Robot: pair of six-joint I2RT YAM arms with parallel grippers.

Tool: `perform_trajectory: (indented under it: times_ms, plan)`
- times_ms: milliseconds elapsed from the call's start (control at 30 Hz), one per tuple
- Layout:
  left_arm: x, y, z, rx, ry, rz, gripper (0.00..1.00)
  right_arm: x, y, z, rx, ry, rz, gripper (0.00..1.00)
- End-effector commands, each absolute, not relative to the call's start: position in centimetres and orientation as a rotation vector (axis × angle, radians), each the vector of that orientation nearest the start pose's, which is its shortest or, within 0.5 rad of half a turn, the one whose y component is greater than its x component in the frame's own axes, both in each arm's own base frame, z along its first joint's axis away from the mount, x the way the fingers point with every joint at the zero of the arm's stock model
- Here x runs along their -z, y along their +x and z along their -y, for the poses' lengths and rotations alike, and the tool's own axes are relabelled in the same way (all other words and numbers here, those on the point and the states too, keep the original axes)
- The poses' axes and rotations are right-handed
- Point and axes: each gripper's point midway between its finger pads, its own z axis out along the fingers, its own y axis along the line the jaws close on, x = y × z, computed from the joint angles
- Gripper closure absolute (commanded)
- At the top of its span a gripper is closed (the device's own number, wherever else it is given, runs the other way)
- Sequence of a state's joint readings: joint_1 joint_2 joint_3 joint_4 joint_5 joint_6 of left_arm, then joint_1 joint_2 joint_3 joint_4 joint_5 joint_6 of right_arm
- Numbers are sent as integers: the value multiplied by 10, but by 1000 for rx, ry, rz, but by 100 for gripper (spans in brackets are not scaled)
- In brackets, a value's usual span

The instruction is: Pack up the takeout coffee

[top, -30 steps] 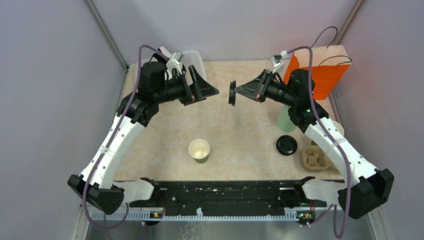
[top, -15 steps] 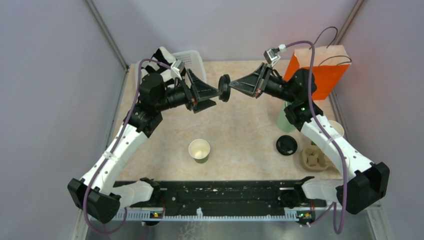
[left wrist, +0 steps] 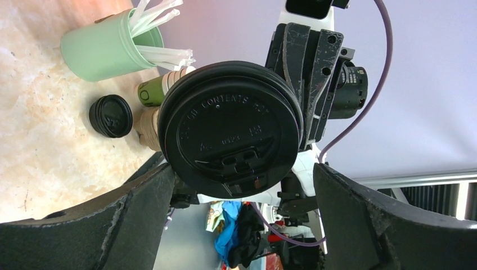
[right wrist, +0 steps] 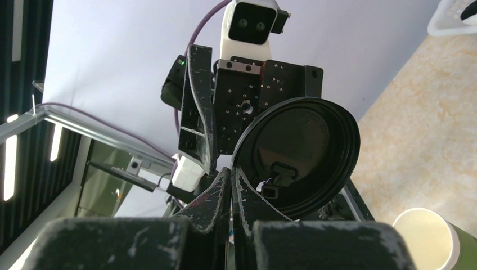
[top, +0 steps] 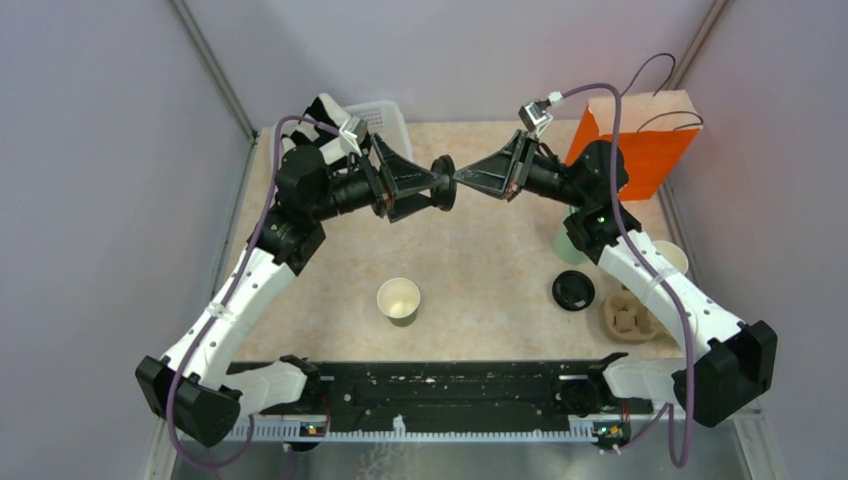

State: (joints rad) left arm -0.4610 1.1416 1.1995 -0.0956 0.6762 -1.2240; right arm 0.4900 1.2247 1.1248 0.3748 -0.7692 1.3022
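**Bench stock, left to right from the overhead view**

1. White basket point(top: 388, 115): in the far-left corner, behind the left arm.
2. Open cup point(top: 399, 300): dark green with a cream inside, upright and lidless. It stands mid-table point(top: 480, 260), on my side of both grippers and well apart from them.
3. Left gripper point(top: 432, 188): raised and pointing right, with its jaws spread wide and nothing in them.
4. Black lid point(top: 444, 181): in the air and standing on edge, its top face turned squarely toward the left wrist camera. It sits in the gap between the left fingers point(left wrist: 112, 225), with its rim meeting the left-hand one in the wrist view and clear of the other.
5. Right gripper point(top: 458, 180): pointing left, nose to nose with the left one. Its jaws are pinched together on the lid's rim.
6. Mint tumbler point(left wrist: 107, 50): holds white straws and is partly hidden by the right arm.
7. Second lid point(top: 573, 289): lies flat on the table, near the tumbler.
8. Cardboard carrier point(top: 625, 318): beside the second lid. What I take to be the second cup point(left wrist: 149, 93) is close by, but it is too hidden for me to be sure.
9. Orange bag point(top: 650, 150): upright in the far-right corner.

**Note on the next move**

The lid's flat face looks straight down the left gripper's axis, so those fingers would close across its full width. I can't tell from either wrist view whether the rim is already inside the fingertips or just ahead of them. I'd settle that depth before closing.
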Motion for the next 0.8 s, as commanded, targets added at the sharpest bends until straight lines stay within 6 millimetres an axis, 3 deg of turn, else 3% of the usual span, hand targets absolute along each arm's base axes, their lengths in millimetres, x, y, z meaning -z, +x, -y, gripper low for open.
perform_trajectory:
  times_ms: [0,767]
  plan:
    - [-423,236,278,1783,-50,-1877,2,-439,230,-300,-1935,-199,-1649,100]
    - [-408,246,280,1730,-90,-1958,2,-431,233,-306,-1892,-205,-1682,100]
